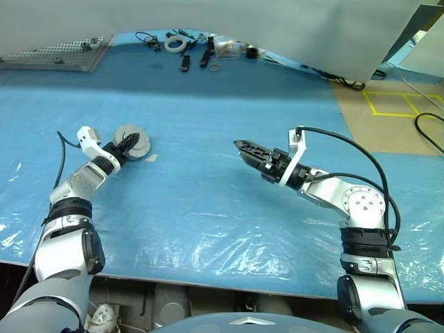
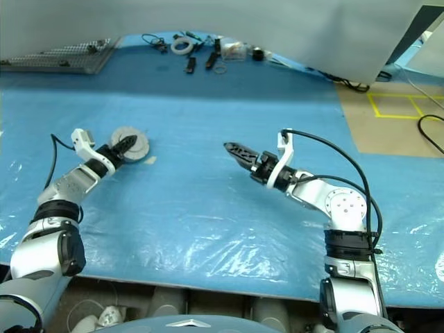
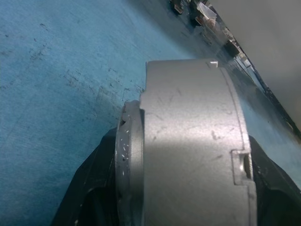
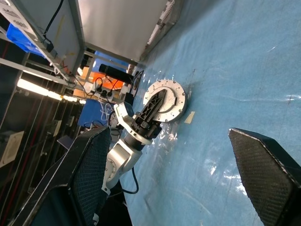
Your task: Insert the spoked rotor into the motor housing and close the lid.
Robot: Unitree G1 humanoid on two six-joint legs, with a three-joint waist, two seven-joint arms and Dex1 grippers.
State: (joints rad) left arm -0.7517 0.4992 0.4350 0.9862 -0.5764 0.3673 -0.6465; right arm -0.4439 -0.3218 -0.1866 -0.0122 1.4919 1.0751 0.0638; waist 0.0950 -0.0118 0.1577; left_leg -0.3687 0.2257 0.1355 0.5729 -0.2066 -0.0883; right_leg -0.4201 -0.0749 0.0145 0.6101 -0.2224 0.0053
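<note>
Blue plastic sheeting is covering the desk (image 1: pixel 208 229), with small tools lying along its far edge. I am seeing the left gripper (image 1: pixel 130 143) clamping its jaws on the motor housing (image 1: pixel 132 142), lid on top, at the desk's left side. My right gripper (image 1: pixel 244 147) is hovering mid-desk, jaws wide apart, holding nothing.

**Scuffed metal, glossy sheet**

The housing (image 3: pixel 193 141) is matt grey metal, scratched and speckled along its rim. The desk (image 1: pixel 208 208) wears a glossy, wrinkled blue plastic sheet. The right tool (image 4: pixel 174 179) has black, finely textured fingers (image 4: pixel 263 174).
</note>
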